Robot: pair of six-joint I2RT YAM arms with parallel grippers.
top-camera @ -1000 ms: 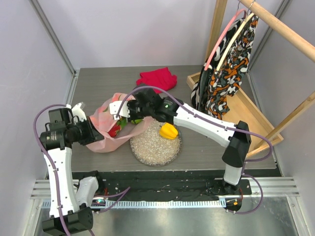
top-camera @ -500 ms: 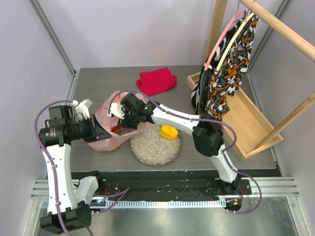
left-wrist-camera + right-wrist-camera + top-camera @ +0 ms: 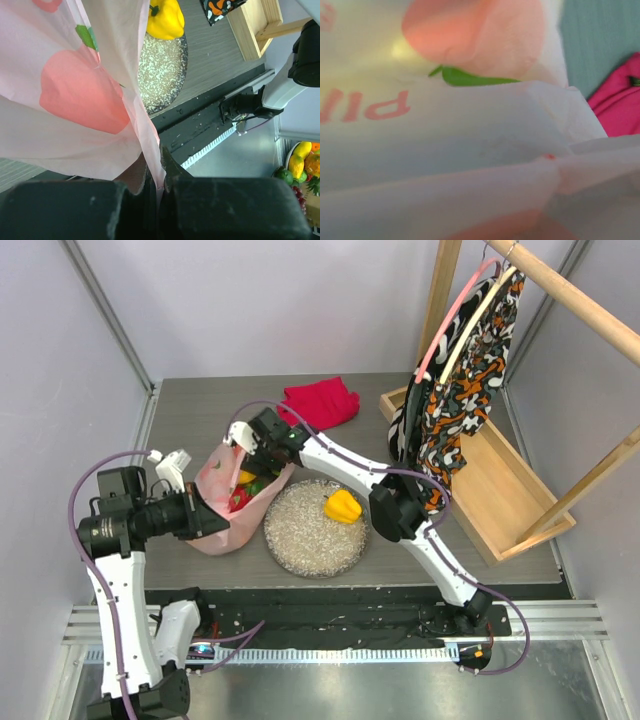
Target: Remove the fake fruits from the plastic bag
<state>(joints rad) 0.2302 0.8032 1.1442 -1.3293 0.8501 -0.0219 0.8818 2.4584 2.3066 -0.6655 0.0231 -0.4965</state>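
The pale pink plastic bag [image 3: 228, 525] stands left of the plate with its mouth up. My left gripper [image 3: 203, 516] is shut on its near-left edge, and the thin film is pinched between the fingertips of that gripper [image 3: 161, 152]. Red, yellow and green fake fruits [image 3: 240, 496] show inside the bag. A yellow pepper-like piece [image 3: 343, 506] lies on the glittery plate [image 3: 300, 540]. My right gripper [image 3: 250, 443] is at the bag's far rim. In the right wrist view the bag [image 3: 470, 130] fills the picture and hides the fingers.
A folded red cloth [image 3: 320, 403] lies at the back of the table. A wooden rack [image 3: 500, 470] with a patterned garment [image 3: 460, 390] on a hanger stands at the right. In the left wrist view a bowl of other fruits [image 3: 300, 167] shows off the table.
My right arm has come down at the bag's far rim. The left gripper still holds the bag edge, and the fruits inside now show.
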